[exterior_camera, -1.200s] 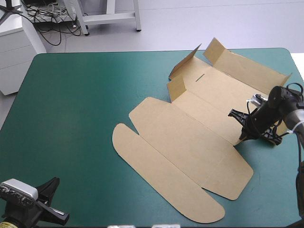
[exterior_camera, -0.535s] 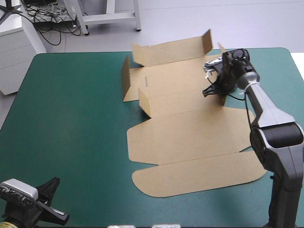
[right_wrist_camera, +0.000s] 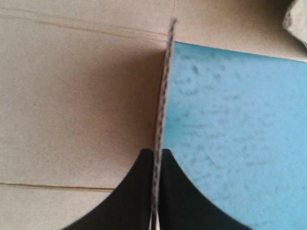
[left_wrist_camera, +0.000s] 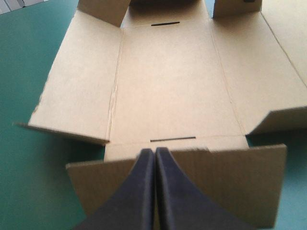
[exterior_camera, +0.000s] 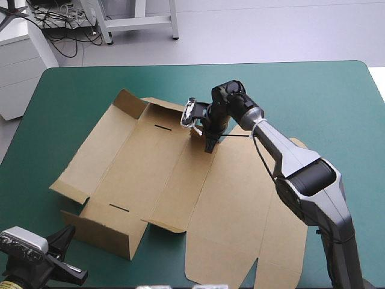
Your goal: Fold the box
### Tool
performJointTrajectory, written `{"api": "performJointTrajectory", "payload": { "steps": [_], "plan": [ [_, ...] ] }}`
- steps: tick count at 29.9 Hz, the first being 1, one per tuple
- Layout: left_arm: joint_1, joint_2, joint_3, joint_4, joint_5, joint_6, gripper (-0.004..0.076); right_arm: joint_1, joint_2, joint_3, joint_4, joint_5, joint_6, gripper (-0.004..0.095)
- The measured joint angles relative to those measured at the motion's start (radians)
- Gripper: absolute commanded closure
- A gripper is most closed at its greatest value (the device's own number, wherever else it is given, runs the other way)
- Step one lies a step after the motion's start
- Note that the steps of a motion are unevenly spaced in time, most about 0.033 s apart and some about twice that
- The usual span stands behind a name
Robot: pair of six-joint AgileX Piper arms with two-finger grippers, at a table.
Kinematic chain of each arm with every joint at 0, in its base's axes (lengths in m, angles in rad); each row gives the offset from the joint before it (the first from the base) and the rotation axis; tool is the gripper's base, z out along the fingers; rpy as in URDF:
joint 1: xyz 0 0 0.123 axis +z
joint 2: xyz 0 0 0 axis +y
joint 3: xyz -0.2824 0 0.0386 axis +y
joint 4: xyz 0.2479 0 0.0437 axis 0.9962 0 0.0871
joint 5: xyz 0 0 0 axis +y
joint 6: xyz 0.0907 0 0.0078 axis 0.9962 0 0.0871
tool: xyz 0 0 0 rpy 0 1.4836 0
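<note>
Over the box [exterior_camera: 150,174], right end effector [exterior_camera: 209,144] pinches flap [right_wrist_camera: 161,96].

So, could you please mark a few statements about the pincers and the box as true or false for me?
1. The right pincer is shut on an edge of the box. True.
2. The left pincer grips the box too. False: it is shut on nothing, apart from the box, at the near left corner of the table.
3. The box is a finished tray with every wall tucked. False: it lies mostly flat, with only a few flaps raised.
4. Two narrow slots show in one panel of the box. True.
</note>
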Motion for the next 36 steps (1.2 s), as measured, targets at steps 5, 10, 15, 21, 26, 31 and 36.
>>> {"api": "performJointTrajectory", "payload": {
  "steps": [5, 10, 15, 21, 26, 31, 36],
  "plan": [
    [0.0, 0.0, 0.0, 0.0, 0.0, 0.0, 0.0734, 0.053, 0.0, -0.001, -0.01, -0.027, -0.079, 0.0923],
    [0.0, 0.0, 0.0, 0.0, 0.0, 0.0, 0.0734, 0.09, 0.0, -0.001, -0.07, -0.111, -0.1, 0.0923],
    [0.0, 0.0, 0.0, 0.0, 0.0, 0.0, 0.0734, 0.1, 0.0, -0.001, -0.087, -0.13, -0.074, 0.0923],
    [0.0, 0.0, 0.0, 0.0, 0.0, 0.0, 0.0734, 0.1, 0.0, -0.001, -0.083, -0.132, -0.022, 0.0921],
    [0.0, 0.0, 0.0, 0.0, 0.0, 0.0, 0.0734, 0.1, 0.0, -0.001, -0.085, -0.136, -0.017, 0.0838],
    [0.0, 0.0, 0.0, 0.0, 0.0, 0.0, 0.0734, 0.1, 0.0, -0.001, -0.103, -0.155, 0.02, 0.0612],
    [0.0, 0.0, 0.0, 0.0, 0.0, 0.0, 0.0734, 0.09, -0.003, -0.001, -0.136, -0.155, 0.101, 0.0562]
  ]
}}
